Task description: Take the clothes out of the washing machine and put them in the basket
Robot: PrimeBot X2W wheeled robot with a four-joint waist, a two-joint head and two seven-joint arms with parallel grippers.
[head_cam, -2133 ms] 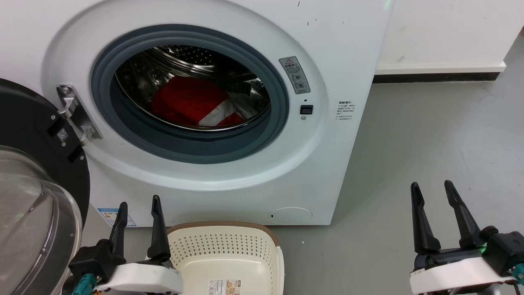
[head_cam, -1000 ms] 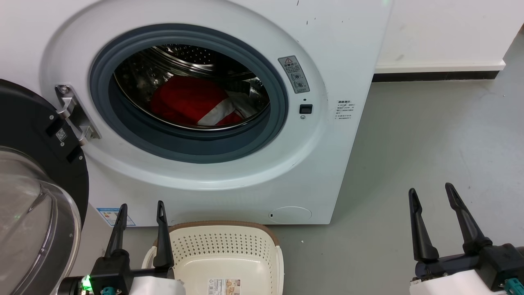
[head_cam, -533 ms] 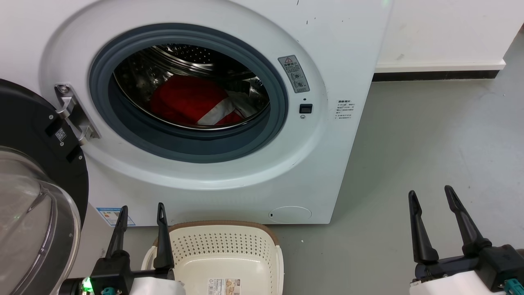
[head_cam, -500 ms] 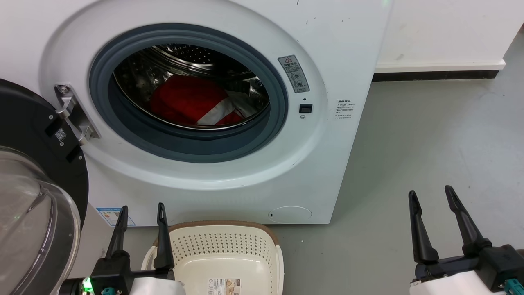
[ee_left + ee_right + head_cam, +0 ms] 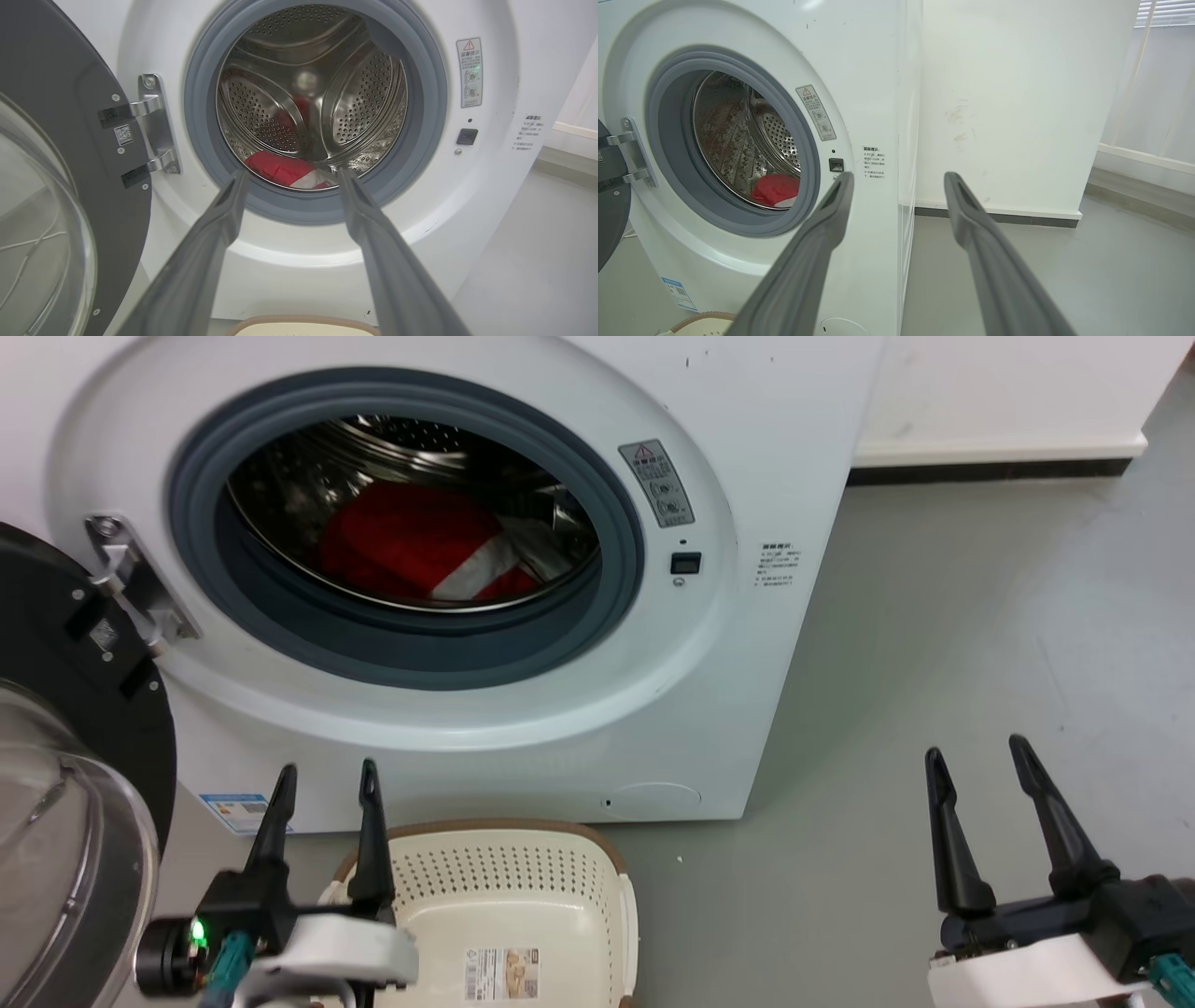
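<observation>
Head view, starting at your left: the washing machine (image 5: 523,737) has its black-framed glass door (image 5: 56,877) swung wide open at the far edge, joined to the cabinet by a metal hinge (image 5: 121,569). Just right of the door your left tool (image 5: 327,773) sits low. Its two dark fingers (image 5: 371,840) point up and are parted with nothing between them, so it grips nothing. Its right finger overlaps the left rim of the basket (image 5: 509,882), which stands upright on the grey floor (image 5: 934,616) just before the machine's front, a paper label (image 5: 501,973) showing on its bottom.

Above the basket a grey rubber seal (image 5: 420,649) rings the machine's round mouth. Inside it the clothes (image 5: 411,537) lie low in the steel drum (image 5: 401,434). They are a red heap with a white stripe, a little right of the opening's middle and apart from both tools. Left wrist view lines that tool's fingers up with the seal's lower edge, and the red cloth shows between their tips, farther in.

Right of the seal the white front carries a warning sticker (image 5: 656,483) and, below it, a small dark latch slot (image 5: 685,563). Past the machine's right side comes grey floor. At the lower right your right tool (image 5: 976,750) rests with its fingers spread as well, clasping nothing, well apart from machine and basket. Right wrist view has those fingers pointing past the machine's front corner toward a white wall (image 5: 1017,116).
</observation>
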